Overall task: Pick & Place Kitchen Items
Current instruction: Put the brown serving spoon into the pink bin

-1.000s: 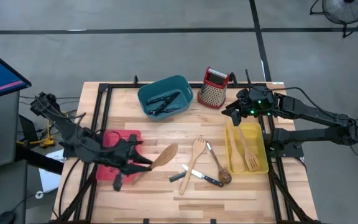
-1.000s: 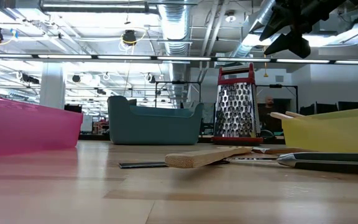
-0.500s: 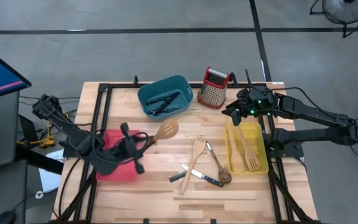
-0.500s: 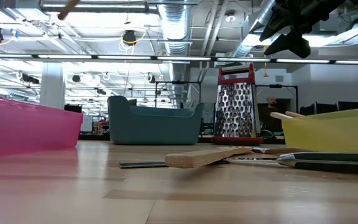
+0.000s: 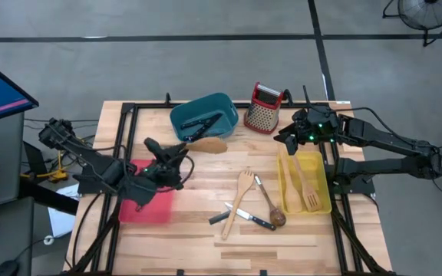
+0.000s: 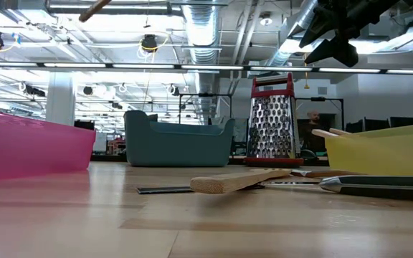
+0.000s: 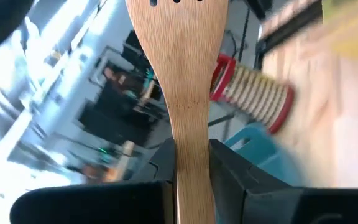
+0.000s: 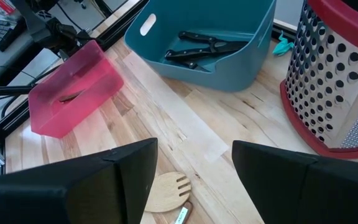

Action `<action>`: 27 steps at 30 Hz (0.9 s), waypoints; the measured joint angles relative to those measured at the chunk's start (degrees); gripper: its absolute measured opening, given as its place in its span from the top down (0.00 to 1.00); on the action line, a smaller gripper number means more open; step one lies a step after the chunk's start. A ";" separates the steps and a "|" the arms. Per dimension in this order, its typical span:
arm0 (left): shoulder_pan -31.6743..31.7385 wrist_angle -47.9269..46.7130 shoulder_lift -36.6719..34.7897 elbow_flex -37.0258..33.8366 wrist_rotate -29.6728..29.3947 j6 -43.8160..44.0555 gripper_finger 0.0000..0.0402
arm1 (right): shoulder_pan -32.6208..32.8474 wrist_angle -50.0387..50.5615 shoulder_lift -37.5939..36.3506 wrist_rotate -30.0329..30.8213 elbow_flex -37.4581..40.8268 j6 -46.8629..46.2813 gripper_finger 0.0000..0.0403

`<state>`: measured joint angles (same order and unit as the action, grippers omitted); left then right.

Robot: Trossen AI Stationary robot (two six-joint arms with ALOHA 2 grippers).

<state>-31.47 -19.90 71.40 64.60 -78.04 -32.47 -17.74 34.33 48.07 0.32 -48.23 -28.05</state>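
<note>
Table (image 5: pixel 206 230): pale wooden top in planks, with a black frame along its edges.
Far edge, middle: teal bin (image 5: pixel 203 119), and a box grater (image 5: pixel 265 109) with a red top just beside it.
Left edge: red bin (image 5: pixel 149 203).
Right edge: yellow bin (image 5: pixel 305 182), lengthwise along the edge.
Middle of the top: wooden fork (image 5: pixel 242 192), dark wooden spoon (image 5: pixel 269 203), black-handled knife (image 5: pixel 253 219), close together, some crossing.
Near edge: bare wood.
</note>
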 joint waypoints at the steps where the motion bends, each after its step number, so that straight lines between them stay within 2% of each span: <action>1: 0.24 0.01 0.00 0.00 0.01 -4.11 0.89 | 0.00 0.00 0.00 0.00 0.00 0.00 0.45; 8: 0.73 0.28 0.00 0.00 0.75 -33.79 0.89 | 0.00 0.00 0.00 0.02 0.00 -0.49 0.45; 13: 2.30 0.29 0.00 0.00 5.92 -42.92 0.89 | 0.00 -0.03 0.00 0.01 0.00 -0.48 0.45; 18: 5.40 0.34 0.00 0.00 13.28 -53.60 0.89 | 0.00 -0.04 0.00 0.00 0.00 -0.48 0.45; 27: 11.14 1.03 0.00 0.00 27.11 -85.66 0.88 | 0.04 -0.04 0.00 -0.02 0.00 -0.44 0.45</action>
<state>-20.33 -18.87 71.40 64.60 -50.93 -118.13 -17.69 34.28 48.07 0.30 -48.23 -28.49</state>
